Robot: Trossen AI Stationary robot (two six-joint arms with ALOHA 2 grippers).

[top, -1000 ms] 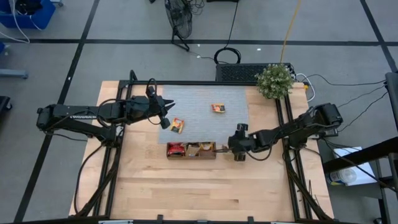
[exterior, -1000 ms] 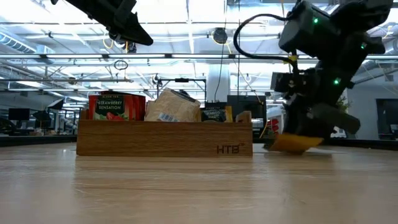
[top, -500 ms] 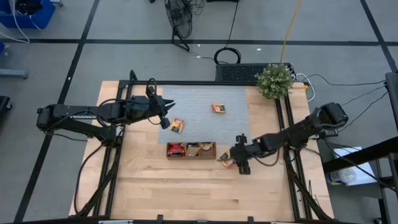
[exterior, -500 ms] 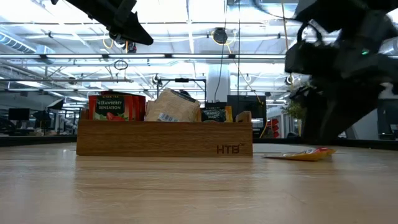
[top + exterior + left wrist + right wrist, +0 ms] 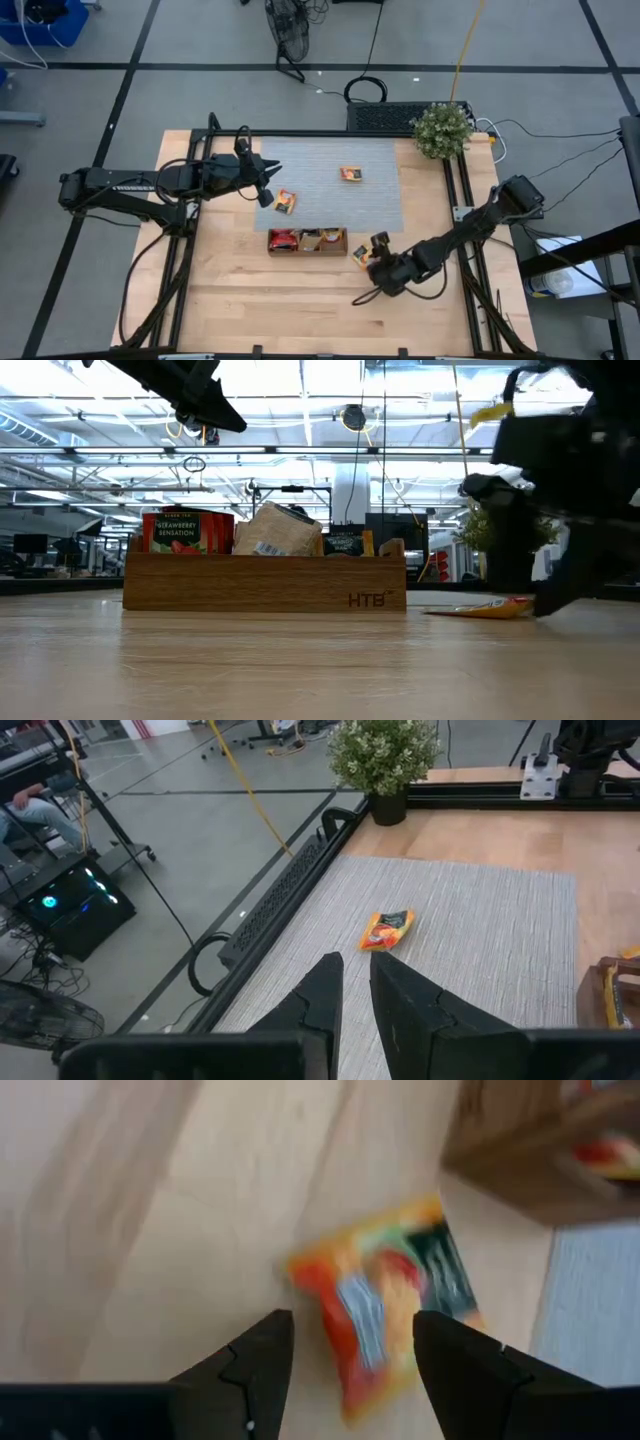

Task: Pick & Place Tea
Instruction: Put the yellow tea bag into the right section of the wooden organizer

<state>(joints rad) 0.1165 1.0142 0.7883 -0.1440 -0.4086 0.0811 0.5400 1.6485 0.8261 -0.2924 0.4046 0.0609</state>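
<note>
Right claw (image 5: 378,262) now sits low over the bare wood of the surface (image 5: 250,310), in front of the tray's right end, fingers about half open with nothing between them. A second ago it was right at that tray end with an orange-yellow packet at its tip; half a second ago that packet already lay on the wood and the claw was drawing off; now the arm has swung further toward the front edge. The orange-yellow packet (image 5: 361,253) lies flat on the surface just beside the wooden tray (image 5: 307,252), outside it, not in any compartment; the right wrist view shows it (image 5: 385,1305) on the wood ahead of the open fingers, apart from them. Judgement: the drop missed the tray, so this packet still needs a fresh pick and placement. Left claw (image 5: 268,186) hovers over the grey mat (image 5: 330,160), unchanged through the second, fingers narrow with a slim gap and nothing held. Two more packets wait on the mat: one (image 5: 286,202) just beside the left claw, one (image 5: 351,174) farther toward the plant (image 5: 441,130). The tray already holds several packets.
</note>
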